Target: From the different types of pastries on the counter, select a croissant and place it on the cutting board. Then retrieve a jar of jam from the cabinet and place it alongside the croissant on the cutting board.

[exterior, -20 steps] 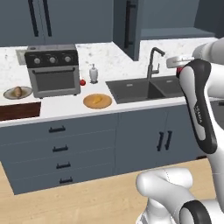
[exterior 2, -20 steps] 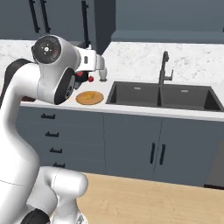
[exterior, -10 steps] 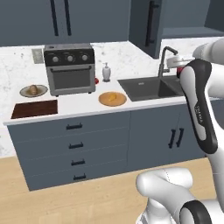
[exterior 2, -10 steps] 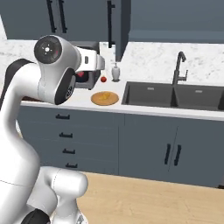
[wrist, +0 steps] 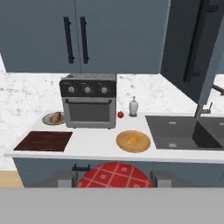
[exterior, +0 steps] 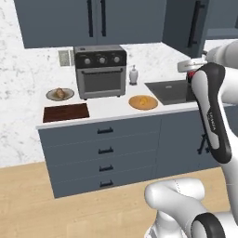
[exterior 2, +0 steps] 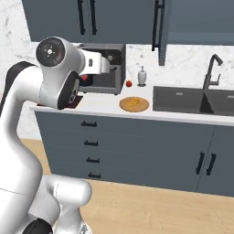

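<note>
Seemingly unlabelled jar of jam (wrist: 114, 175), red checked lid

Croissant (exterior 2: 133, 103) on round wood plate (exterior 2: 134, 104) — counter (exterior 2: 183, 115), beside sink (exterior 2: 192, 100).

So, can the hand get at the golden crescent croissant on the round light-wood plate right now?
Probably not: the hand is full, clamped on the rounded red jam jar. Nothing crowds the croissant on its plate, though.

the cutting board (wrist: 43, 141) lies bare at the counter's (wrist: 92, 146) left end, open from above and from the front. the toaster oven (wrist: 89, 106) stands just behind it, with the grey plate (wrist: 53, 118) beside. overhead, wall cabinets (wrist: 83, 35) hang well above the worktop.
</note>
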You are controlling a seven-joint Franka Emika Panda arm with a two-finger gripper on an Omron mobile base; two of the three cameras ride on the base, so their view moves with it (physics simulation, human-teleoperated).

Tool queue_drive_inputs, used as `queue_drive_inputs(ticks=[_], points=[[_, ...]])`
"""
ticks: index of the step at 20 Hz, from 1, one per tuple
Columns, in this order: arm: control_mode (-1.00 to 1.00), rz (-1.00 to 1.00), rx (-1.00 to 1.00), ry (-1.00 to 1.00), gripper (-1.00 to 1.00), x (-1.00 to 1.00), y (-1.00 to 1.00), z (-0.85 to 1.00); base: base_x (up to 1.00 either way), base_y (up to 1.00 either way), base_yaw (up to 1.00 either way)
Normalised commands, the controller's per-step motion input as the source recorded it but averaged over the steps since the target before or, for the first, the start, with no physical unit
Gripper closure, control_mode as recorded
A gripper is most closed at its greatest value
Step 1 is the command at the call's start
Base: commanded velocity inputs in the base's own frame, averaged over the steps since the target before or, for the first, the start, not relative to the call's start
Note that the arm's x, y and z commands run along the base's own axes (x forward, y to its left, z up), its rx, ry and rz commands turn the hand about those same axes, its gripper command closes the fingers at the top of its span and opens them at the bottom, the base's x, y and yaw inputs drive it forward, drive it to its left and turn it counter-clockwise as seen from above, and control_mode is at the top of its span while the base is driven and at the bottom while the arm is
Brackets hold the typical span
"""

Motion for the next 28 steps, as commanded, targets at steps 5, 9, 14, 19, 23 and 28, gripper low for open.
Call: queue_drive_inputs(ticks=[5,9,14,19,23,28], points=[[1.0,0.0,0.0,0.0,1.0,0.0,0.0,0.0,-0.16,0.74,0.0],[1.0,0.0,0.0,0.0,1.0,0.0,0.0,0.0,-0.16,0.69,0.0],[1.0,0.0,0.0,0.0,1.0,0.0,0.0,0.0,-0.05,0.54,0.0],[1.0,0.0,0.0,0.0,1.0,0.0,0.0,0.0,0.0,0.12,-0.02],[1.0,0.0,0.0,0.0,1.0,0.0,0.0,0.0,0.0,0.29,-0.04],[1.0,0.0,0.0,0.0,1.0,0.0,0.0,0.0,0.0,0.6,-0.01]])
